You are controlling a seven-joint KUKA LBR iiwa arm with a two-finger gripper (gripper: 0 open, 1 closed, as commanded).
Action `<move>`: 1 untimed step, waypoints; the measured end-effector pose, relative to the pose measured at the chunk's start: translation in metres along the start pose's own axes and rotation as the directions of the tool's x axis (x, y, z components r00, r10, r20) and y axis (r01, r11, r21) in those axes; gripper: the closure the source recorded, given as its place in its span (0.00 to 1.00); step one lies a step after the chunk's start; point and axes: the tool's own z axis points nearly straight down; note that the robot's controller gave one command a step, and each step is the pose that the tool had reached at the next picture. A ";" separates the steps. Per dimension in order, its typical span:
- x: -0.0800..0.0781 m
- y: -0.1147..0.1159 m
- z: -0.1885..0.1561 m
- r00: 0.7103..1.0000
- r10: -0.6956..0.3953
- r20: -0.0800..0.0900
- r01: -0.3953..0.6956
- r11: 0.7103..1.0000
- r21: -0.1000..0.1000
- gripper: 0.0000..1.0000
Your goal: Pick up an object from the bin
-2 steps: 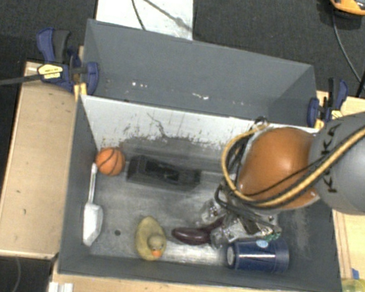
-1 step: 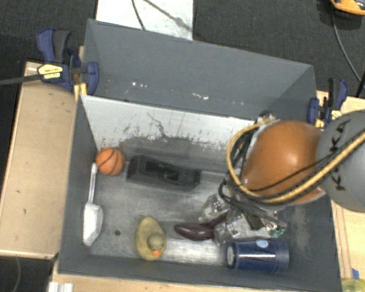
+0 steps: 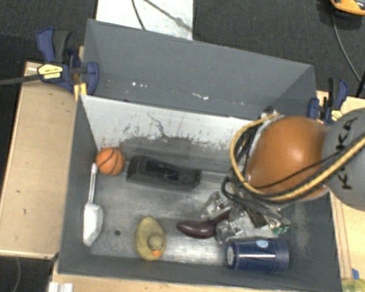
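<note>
My gripper hangs low in the right half of the bin, beneath the arm's orange cover. Its metal tip is at the right end of a dark purple eggplant-shaped toy lying on the bin floor. Whether it touches the toy cannot be seen. A dark blue can lies on its side just right of and below the gripper. To the left of the eggplant toy, near the front wall, sits a yellow rubber duck.
A black rectangular block lies toward the back of the floor, with a small orange ball to its left. A white long-handled brush lies along the left wall. The arm and its cables cover the right rear of the bin.
</note>
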 end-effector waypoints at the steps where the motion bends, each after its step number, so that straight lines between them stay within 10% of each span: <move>1: 0.000 0.000 -0.014 1.000 0.001 0.001 -0.001 1.000 0.000 1.00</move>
